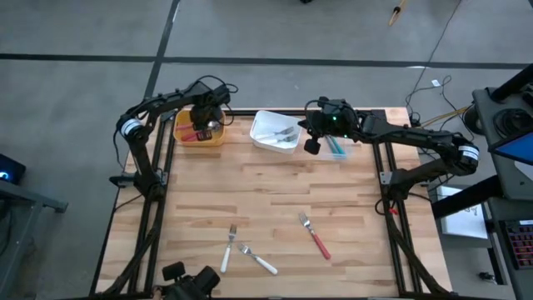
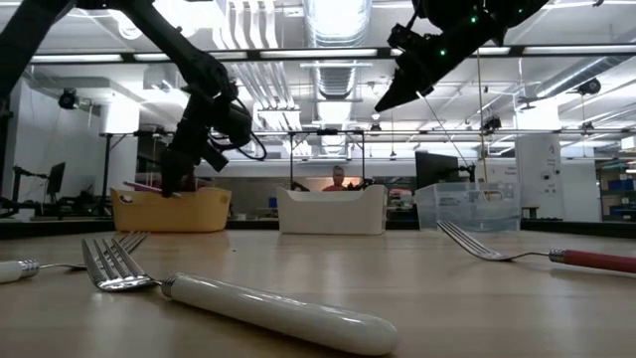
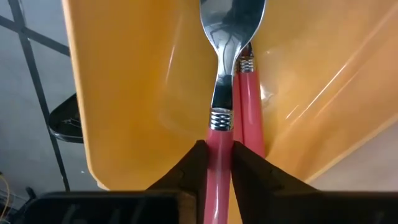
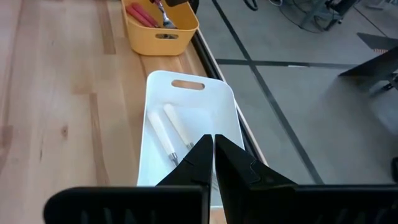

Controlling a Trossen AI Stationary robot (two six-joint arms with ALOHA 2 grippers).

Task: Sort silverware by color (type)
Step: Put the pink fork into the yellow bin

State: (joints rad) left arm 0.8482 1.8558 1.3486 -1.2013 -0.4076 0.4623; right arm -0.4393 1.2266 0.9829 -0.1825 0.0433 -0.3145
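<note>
the left gripper (image 3: 217, 163) hangs over the orange bin (image 1: 200, 136) at the far left of the table (image 1: 275, 200), its fingers (image 3: 189, 168) narrowly parted on either side of a red-handled spoon (image 3: 221, 124); the fingers sit against the handle, but whether they actually grip it cannot be told. a second red-handled piece (image 3: 250, 106) lies just beside it inside the bin.

the right gripper (image 4: 213, 158) is raised above the far middle of the table, between the white bin (image 1: 275, 132) and the clear bin (image 1: 337, 148), with its fingers pressed together and nothing between them. in the right wrist view two white-handled pieces (image 4: 171, 134) lie side by side in the white bin. teal-blue handles (image 1: 335, 147) show in the clear bin (partly hidden by the arm).

three forks lie loose on the near part of the table: two white-handled forks (image 1: 227, 250), (image 1: 258, 260) near the left, their heads close together, and one red-handled fork (image 1: 315, 237) to their right, well apart from them.

in the low view a person (image 2: 338, 180) shows in the room behind the white bin.
</note>
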